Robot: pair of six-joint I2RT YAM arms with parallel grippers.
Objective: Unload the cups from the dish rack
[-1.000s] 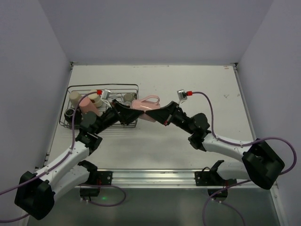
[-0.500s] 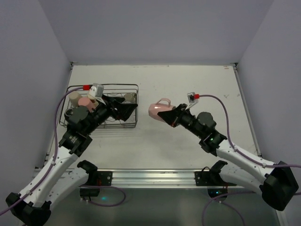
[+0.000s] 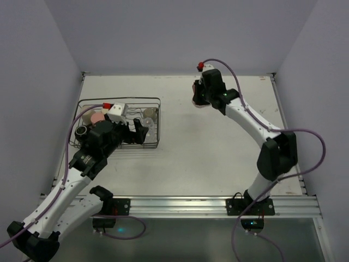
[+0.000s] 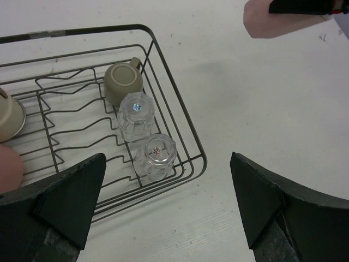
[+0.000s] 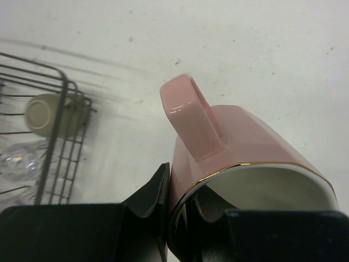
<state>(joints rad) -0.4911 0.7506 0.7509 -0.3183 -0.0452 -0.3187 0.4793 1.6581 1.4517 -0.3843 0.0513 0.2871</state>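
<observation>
The dish rack (image 3: pixel 125 100) stands at the left of the table. In the top view it holds a beige cup (image 3: pixel 87 113), a salmon tumbler (image 3: pixel 98 117) and a metallic cup (image 3: pixel 82 131). My left gripper (image 3: pixel 140 131) hangs open and empty over its right end. In the left wrist view (image 4: pixel 169 215) the rack (image 4: pixel 82 31) holds an upturned olive mug (image 4: pixel 124 81) and two clear glasses (image 4: pixel 136 112) (image 4: pixel 157 155). My right gripper (image 3: pixel 200 101) is at the far middle. It is shut on the rim of the pink mug (image 5: pixel 240 136), one finger inside and one outside.
White walls close in the table at the back and on both sides. The pink mug and the right gripper show at the top right of the left wrist view (image 4: pixel 270 24). The rack's corner (image 5: pixel 54 147) lies to the left of the held mug.
The right gripper carried the pink mug from beside the rack's right end to the far middle of the table. The left gripper drew back from the mug and now hangs over the rack.
</observation>
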